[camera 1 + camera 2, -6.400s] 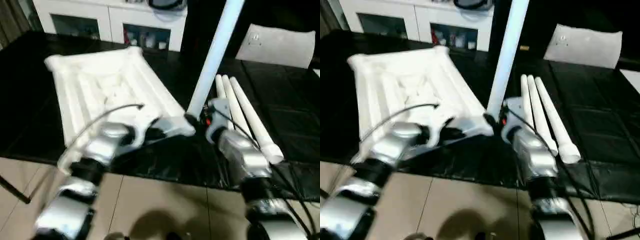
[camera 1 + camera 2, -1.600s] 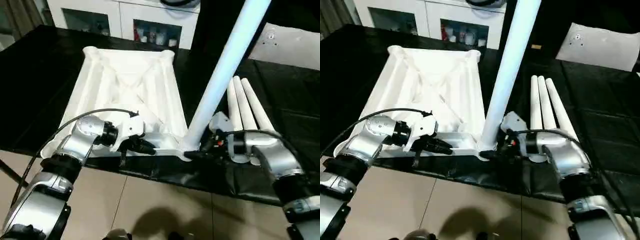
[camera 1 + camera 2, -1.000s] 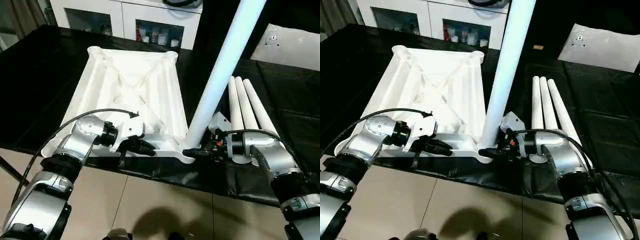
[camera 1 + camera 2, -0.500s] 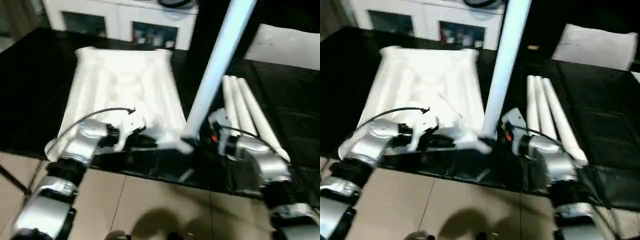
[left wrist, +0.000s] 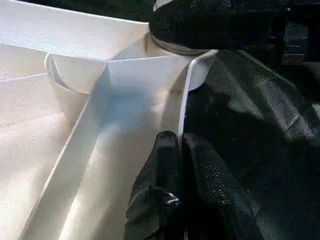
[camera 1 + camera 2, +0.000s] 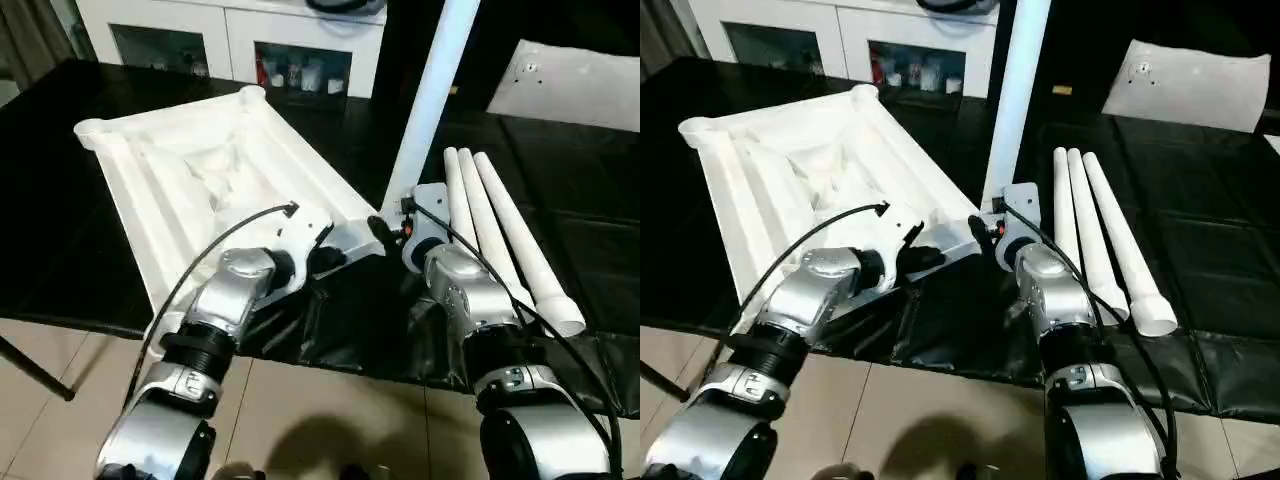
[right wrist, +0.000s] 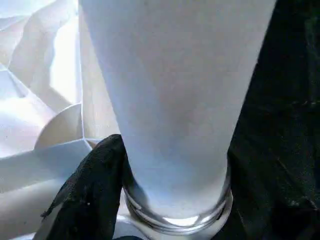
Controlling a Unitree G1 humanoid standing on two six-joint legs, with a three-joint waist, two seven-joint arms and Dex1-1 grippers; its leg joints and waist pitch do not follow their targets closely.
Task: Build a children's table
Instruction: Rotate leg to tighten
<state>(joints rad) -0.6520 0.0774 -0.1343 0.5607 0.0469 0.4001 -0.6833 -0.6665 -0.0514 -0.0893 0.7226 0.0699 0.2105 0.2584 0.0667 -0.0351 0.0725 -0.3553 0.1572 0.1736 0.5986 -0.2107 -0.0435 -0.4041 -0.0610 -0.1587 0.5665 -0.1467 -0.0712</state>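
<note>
The white plastic tabletop (image 6: 200,170) is lying upside down on the black surface, showing its ribbed underside and raised rim, with round sockets at its corners; it is sitting skewed, one long edge running diagonally toward the near right corner. In that near right corner socket (image 5: 172,65) one long white tapered leg (image 6: 428,95) is standing upright, its round base seated in the ring. Three more white legs (image 6: 500,235) are lying side by side, touching, just right of the standing leg.

No text, label, brand, number or sign can be read anywhere in these views.
</note>
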